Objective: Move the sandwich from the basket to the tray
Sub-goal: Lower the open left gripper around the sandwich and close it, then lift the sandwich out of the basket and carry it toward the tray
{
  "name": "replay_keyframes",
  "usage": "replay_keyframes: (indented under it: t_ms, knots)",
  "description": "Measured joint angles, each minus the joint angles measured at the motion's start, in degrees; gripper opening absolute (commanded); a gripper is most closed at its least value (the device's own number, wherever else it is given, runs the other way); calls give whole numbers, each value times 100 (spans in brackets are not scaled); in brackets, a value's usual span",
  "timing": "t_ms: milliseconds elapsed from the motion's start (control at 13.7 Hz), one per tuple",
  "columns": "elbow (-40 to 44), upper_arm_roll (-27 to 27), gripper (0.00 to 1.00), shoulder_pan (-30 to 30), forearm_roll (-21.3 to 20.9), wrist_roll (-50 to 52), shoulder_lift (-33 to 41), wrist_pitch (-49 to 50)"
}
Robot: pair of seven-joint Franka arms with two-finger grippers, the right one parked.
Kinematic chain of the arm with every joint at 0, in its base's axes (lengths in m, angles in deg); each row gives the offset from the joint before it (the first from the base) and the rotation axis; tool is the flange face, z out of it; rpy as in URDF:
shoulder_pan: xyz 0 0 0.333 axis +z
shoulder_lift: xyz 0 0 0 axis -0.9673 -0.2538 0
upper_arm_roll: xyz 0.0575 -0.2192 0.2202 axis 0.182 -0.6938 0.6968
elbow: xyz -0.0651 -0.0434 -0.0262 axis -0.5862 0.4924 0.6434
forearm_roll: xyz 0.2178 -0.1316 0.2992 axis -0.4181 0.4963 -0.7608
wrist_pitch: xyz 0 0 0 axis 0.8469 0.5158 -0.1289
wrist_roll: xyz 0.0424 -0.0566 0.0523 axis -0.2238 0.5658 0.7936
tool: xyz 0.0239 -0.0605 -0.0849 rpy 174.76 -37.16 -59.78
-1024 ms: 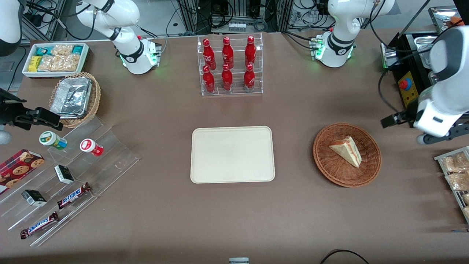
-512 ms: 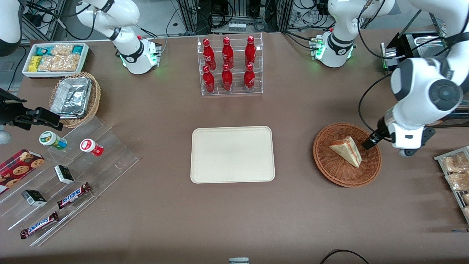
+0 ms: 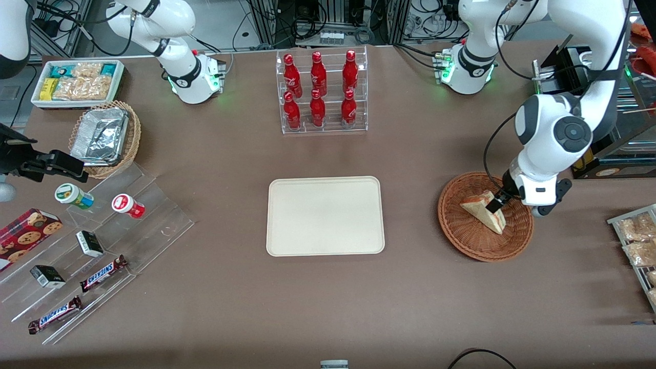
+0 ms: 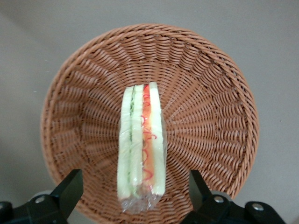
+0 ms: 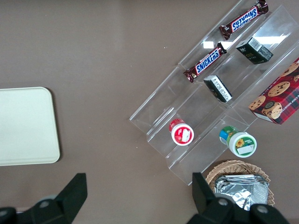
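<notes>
The sandwich (image 3: 482, 211) (image 4: 141, 147), a wrapped white wedge with red and green filling, lies in the round reddish-brown basket (image 3: 464, 238) (image 4: 210, 107) toward the working arm's end of the table. My left gripper (image 3: 499, 201) (image 4: 135, 193) hovers well above the basket over the sandwich's wide end. It is open, with one black finger (image 4: 70, 186) on each side of the sandwich and clear gaps between, touching nothing. The cream rectangular tray (image 3: 325, 216) (image 5: 23, 126) sits bare at the table's middle.
A clear rack of red bottles (image 3: 321, 92) stands farther from the front camera than the tray. Toward the parked arm's end are a clear stepped stand with snacks (image 3: 92, 241), a tan basket with a foil container (image 3: 102, 136) and a white bin of packets (image 3: 77, 82). Packets lie on a rack (image 3: 635, 246) beside the basket.
The left arm has swung in from the table's edge toward the basket and lowered; its gripper now hangs over the sandwich. The sandwich and basket have not moved.
</notes>
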Motion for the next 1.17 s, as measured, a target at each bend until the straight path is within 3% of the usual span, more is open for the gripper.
replay_keyframes:
  t_ms: [439,512,585,732,805,1171]
  knots:
    - [-516,-1,99,0,0,91,-329,-917]
    - [-529,-1,86,0,0,107,-408,-1012]
    - [-530,-1,57,0,0,122,-475,-1074]
    - [-525,-1,22,1,4,272,-516,-1142]
    - [-511,-2,17,1,4,362,-514,-1149]
    - [-406,-131,16,0,4,451,-374,-1095]
